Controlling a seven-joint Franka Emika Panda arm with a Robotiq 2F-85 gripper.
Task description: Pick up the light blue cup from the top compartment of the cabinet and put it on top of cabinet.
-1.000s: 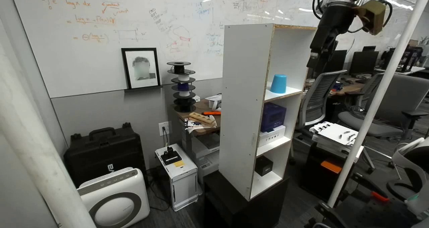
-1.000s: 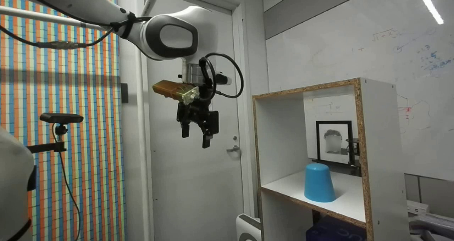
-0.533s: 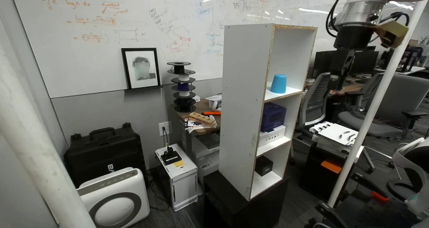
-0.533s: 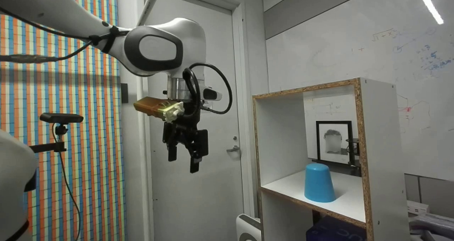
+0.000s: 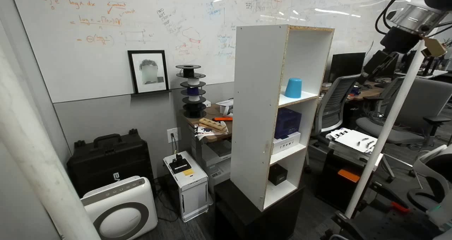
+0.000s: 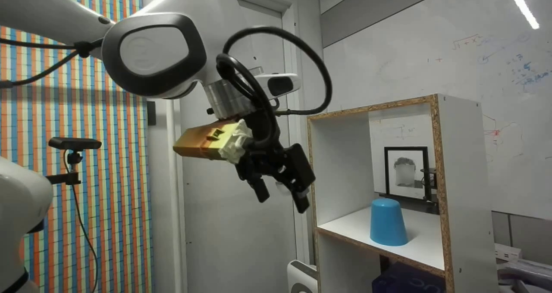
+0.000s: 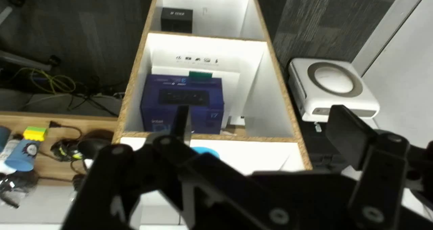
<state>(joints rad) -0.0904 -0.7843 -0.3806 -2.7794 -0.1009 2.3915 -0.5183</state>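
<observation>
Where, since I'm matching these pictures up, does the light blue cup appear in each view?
In an exterior view: light blue cup right of centre, upper half.
In an exterior view: light blue cup right of centre, lower half.
In the wrist view: light blue cup below centre, mostly hidden.
Shared landmark: the dark purple box, below the cup in both exterior views, above it in the wrist view.

In an exterior view I count one cabinet (image 5: pixel 259 102) with three open compartments (image 5: pixel 307 56) and one light blue cup (image 5: pixel 293 88). At six o'clock from the cup: one purple box (image 5: pixel 287 123), one white box (image 5: pixel 286 143), one black box (image 5: pixel 277 174). Toward eight: one black case (image 5: pixel 106 159), one white appliance (image 5: pixel 123 211). At nine: one framed portrait (image 5: pixel 148 72). In an exterior view, one gripper (image 6: pixel 281 199) with two fingers (image 6: pixel 301 202) hangs at the cup's nine.
</observation>
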